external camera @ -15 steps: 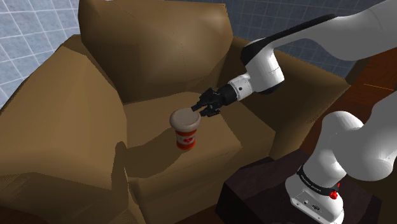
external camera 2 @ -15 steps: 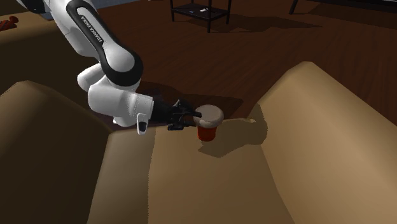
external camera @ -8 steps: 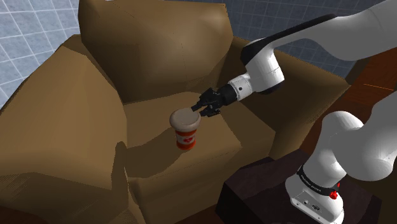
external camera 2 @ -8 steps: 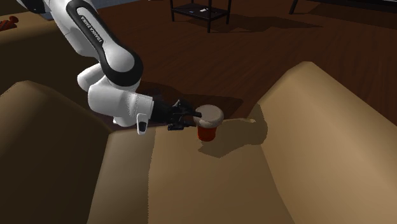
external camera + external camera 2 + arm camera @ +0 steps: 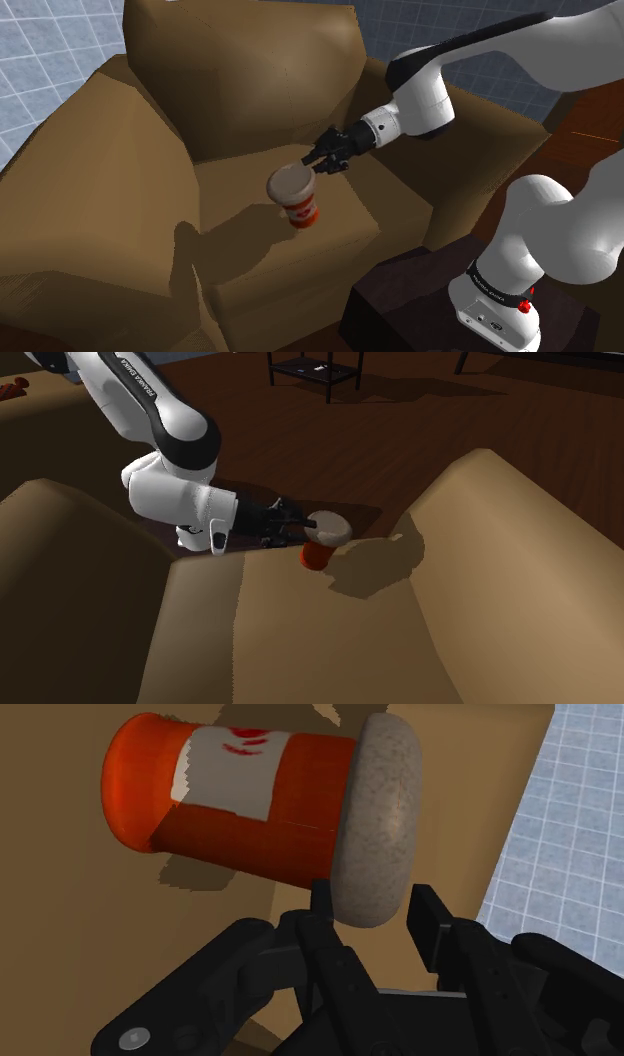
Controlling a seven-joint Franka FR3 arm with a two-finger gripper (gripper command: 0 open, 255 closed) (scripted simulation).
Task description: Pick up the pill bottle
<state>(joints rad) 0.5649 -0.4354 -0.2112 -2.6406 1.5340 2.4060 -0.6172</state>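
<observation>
Beneath and all around the jaws spreads a brown armchair (image 5: 250,90), its seat cushion (image 5: 300,255) just below them and its back rising beyond. Behind the jaws the white arm (image 5: 425,100) stretches back to its dark stand (image 5: 395,300), which sits by the chair's front corner. Ahead of the jaws hangs the pill bottle (image 5: 305,208), orange with a white label. It is tilted so that its base points down and away from the gripper (image 5: 318,163), and its shadow (image 5: 240,228) falls on the seat cushion apart from it. Its broad grey-tan cap (image 5: 289,183) is the end nearest the jaws. From the wrist view the two black fingers (image 5: 322,904) stand on either side of the cap's rim and press against it, so the jaws are clamped on the pill bottle by its cap. The orange body juts out past the fingertips over the seat cushion.
</observation>
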